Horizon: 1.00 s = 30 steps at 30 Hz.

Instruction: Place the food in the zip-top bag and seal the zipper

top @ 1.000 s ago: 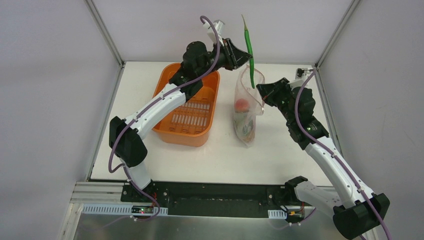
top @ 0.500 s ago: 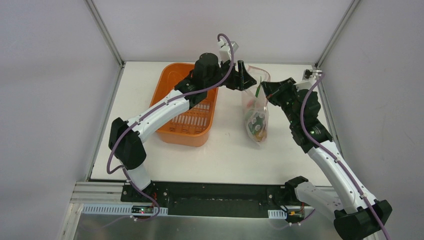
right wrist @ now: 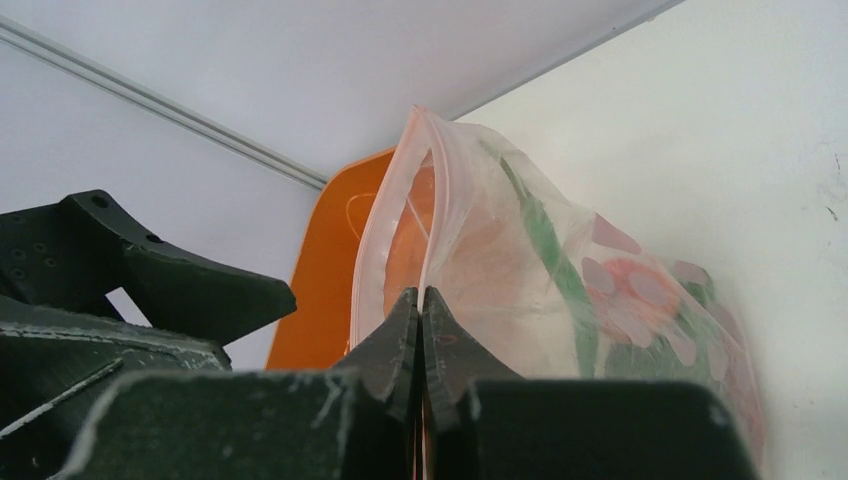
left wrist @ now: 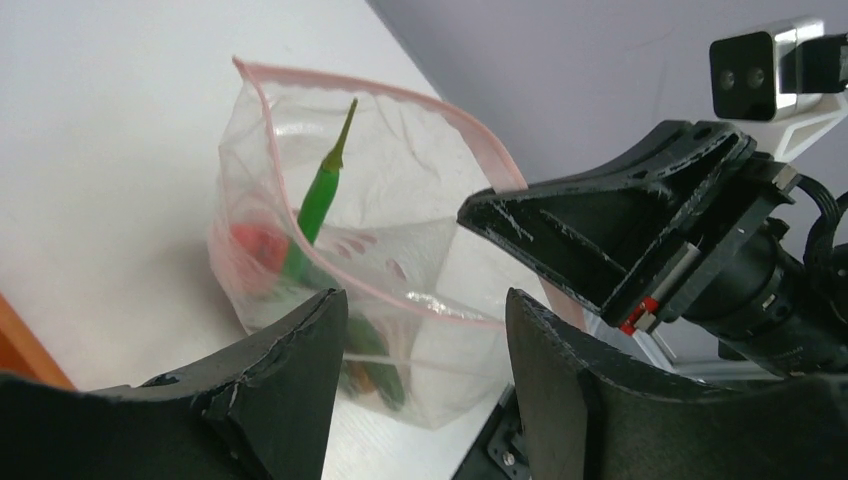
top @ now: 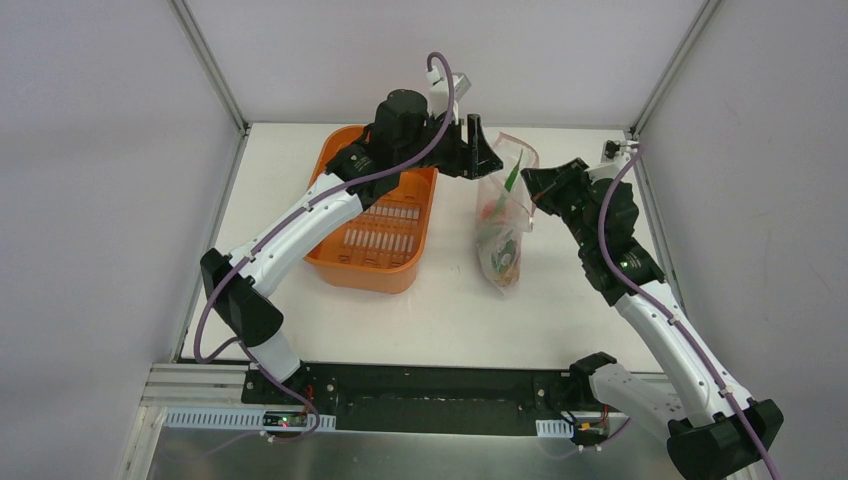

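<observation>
White surface [top: 560,300] filled most of my overhead view. The orange tub [top: 375,250] sat on its left half with the left arm reaching across over it. I could see nothing lying on the tub's slotted floor.

Just to the right of the tub, apart from it, the zip-top bag [top: 500,225] hung from the right pincer above the surface, its mouth raised toward the far wall and its bottom end hanging nearer to me. The food was packed inside it.

The left pincer [top: 483,160] hung at the left side of the bag's mouth. From its wrist camera I saw its two fingers well apart with nothing between them, and the open mouth of the bag [left wrist: 420,230] lay right beyond them. The right pincer [top: 530,190] came in from the bag's right side. In its own camera its fingers [right wrist: 400,330] were pressed together on the bag's rim, and the clear dotted plastic [right wrist: 560,260] rose out of the pinch.

A long green chili [left wrist: 320,200] leaned upright inside the bag with its pointed stem just below the rim. A round red thing [left wrist: 262,245] lay against the left wall beside it, and darker green pieces sat lower down, too blurred for me to count.

The zipper [left wrist: 340,85], a thin pink strip, ran round the mouth with its two sides apart, unsealed, except where the right pincer held them.
</observation>
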Motion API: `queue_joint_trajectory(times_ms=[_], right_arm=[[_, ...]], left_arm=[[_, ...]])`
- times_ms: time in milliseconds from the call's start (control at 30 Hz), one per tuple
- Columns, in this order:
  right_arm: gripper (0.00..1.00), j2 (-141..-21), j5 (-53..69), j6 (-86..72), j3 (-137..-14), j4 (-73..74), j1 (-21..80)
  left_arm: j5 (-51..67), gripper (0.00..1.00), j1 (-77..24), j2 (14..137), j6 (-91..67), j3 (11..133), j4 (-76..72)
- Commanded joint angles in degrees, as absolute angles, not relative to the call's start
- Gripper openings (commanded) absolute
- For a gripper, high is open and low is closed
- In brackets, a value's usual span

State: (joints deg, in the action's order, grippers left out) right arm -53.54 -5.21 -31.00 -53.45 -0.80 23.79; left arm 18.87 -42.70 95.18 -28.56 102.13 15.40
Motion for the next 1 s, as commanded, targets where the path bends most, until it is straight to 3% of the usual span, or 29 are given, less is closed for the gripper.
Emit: queue_joint_trajectory(times_ms=[0,200,533,667,833,967], right_arm=[[0.00,-53.03,-2.46,-28.25,-58.13,0.97,23.43],[0.00,-51.75,-1.50,-28.08,-61.50,8.82,23.29],[0.00,-50.58,17.88,-21.80,-67.68,9.65,22.98],[0.01,-48.18,30.67,-19.27,-67.48,9.69,23.02],[0.00,-38.32,34.57,-19.40,-61.50,7.76,22.98],[0.00,-38.06,44.65,-22.17,-60.37,8.43,22.96]], left_arm=[[20.45,0.61,-42.65,93.82,-31.62,104.20,26.19],[22.32,0.61,-42.71,92.56,-31.82,105.97,30.85],[27.40,0.64,-40.35,86.54,-31.01,107.22,32.97],[28.76,0.64,-39.38,80.86,-32.19,99.62,26.60],[32.12,0.64,-40.41,67.71,-33.32,79.11,6.48],[30.74,0.66,-40.80,58.93,-32.65,70.63,10.47]])
